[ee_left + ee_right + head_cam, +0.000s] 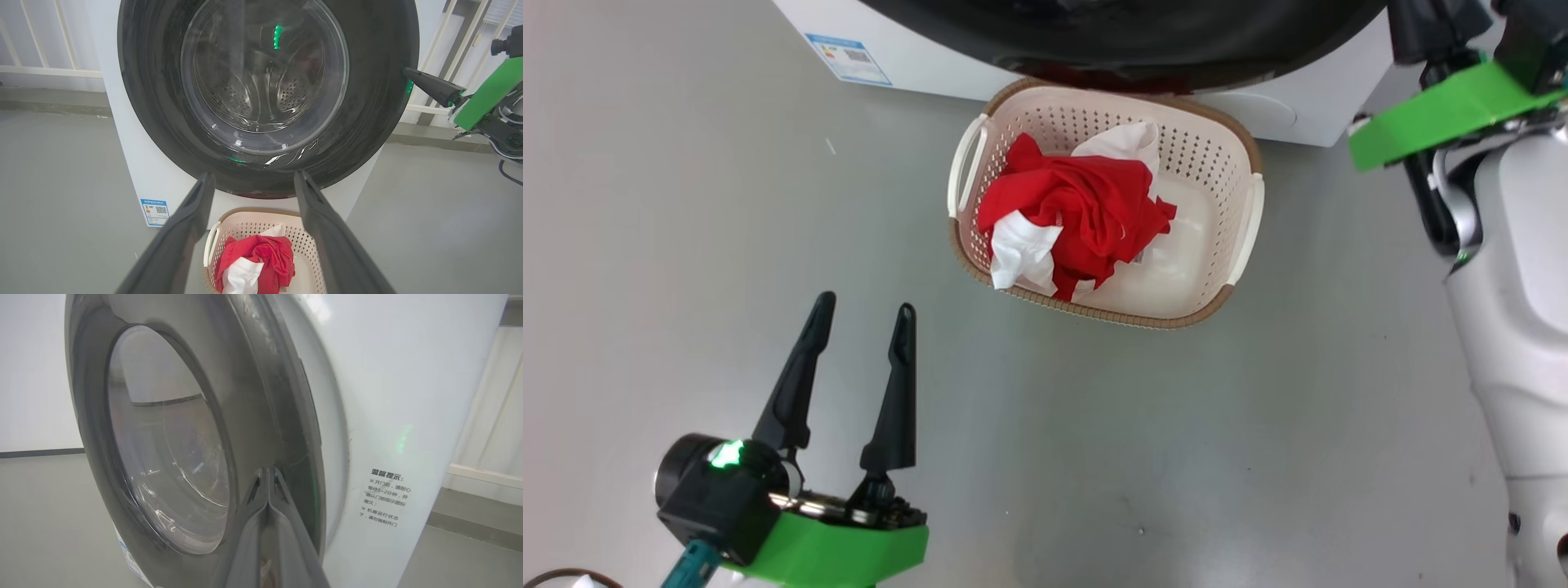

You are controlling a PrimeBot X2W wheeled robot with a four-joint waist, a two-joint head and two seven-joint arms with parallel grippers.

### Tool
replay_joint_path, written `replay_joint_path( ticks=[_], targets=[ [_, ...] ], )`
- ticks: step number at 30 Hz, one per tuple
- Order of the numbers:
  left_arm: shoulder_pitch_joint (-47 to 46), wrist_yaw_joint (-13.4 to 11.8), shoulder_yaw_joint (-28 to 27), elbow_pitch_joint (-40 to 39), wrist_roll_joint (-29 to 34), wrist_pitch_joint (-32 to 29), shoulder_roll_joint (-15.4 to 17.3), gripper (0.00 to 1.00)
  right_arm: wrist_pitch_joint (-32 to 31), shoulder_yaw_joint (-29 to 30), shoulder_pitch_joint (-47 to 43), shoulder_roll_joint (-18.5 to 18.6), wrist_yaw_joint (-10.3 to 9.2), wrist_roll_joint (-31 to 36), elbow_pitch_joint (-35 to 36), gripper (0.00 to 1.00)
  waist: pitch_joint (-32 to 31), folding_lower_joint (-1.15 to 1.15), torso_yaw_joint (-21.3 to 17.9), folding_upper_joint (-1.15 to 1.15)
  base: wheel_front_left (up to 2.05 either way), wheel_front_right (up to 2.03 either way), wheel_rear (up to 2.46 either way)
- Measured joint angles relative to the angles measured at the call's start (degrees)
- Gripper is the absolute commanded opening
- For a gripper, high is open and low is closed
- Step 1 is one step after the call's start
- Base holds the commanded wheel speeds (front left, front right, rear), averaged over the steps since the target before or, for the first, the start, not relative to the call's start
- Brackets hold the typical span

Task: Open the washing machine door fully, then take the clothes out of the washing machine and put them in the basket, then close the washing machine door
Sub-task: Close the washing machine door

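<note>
The cream basket [1202, 149] stands on the floor just in front of the washing machine [1290, 106], with the red and white clothes [1094, 204] heaped in its left half. My left gripper [866, 304] hangs open and empty over the floor, short of the basket. In the left wrist view its fingers frame the basket [249, 226] and clothes [265, 253], below the round washing machine door [367, 102]. The door stands a little ajar from the machine's front. My right gripper [267, 470] is shut, holding nothing, its tips pressed on the door's black rim [253, 416]. Those tips also touch the rim's right edge [407, 73].
A blue label sticker [848, 57] marks the machine's lower left corner. A white railing [49, 71] runs behind the machine. My right arm's pale forearm [1511, 327] stands at the right of the basket. Grey floor [1176, 449] spreads all around.
</note>
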State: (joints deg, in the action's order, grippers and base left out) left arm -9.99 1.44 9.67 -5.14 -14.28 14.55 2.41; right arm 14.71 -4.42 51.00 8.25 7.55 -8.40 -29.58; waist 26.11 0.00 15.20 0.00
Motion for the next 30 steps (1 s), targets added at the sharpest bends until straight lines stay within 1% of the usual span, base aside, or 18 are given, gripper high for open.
replay_joint_path(
  ticks=[9, 15, 24, 30],
  targets=[
    [-2.0, -0.4, 1.3, 0.0, -0.9, 0.0, -0.1, 1.0, 0.0, 0.8, 8.4, 1.2, 0.0, 1.6, -6.4, 0.0, 2.1, 0.0, 1.1, 0.0, 0.0, 0.0, 0.0],
    [-2.0, -0.4, 1.5, 0.0, -1.0, 0.0, -0.1, 1.0, 0.2, 1.7, 11.5, 2.0, 0.25, 3.0, -9.4, 0.0, 3.2, 0.0, 1.7, 0.0, 0.0, 0.0, 0.0],
    [-3.1, -0.4, 1.7, 0.2, -1.0, 0.0, -0.1, 1.0, 0.4, 1.7, 12.2, 1.5, 0.49, 3.8, -10.3, 0.0, 3.4, 0.0, 1.4, 0.0, 0.0, 0.0, 0.0],
    [-3.2, -0.5, 1.4, 0.3, -1.4, 0.0, -0.1, 1.0, 0.4, 1.3, 11.5, 0.4, 0.21, 3.2, -9.3, 0.0, 2.5, 0.0, -0.1, 0.0, 0.0, 0.0, 0.0]
  ],
)
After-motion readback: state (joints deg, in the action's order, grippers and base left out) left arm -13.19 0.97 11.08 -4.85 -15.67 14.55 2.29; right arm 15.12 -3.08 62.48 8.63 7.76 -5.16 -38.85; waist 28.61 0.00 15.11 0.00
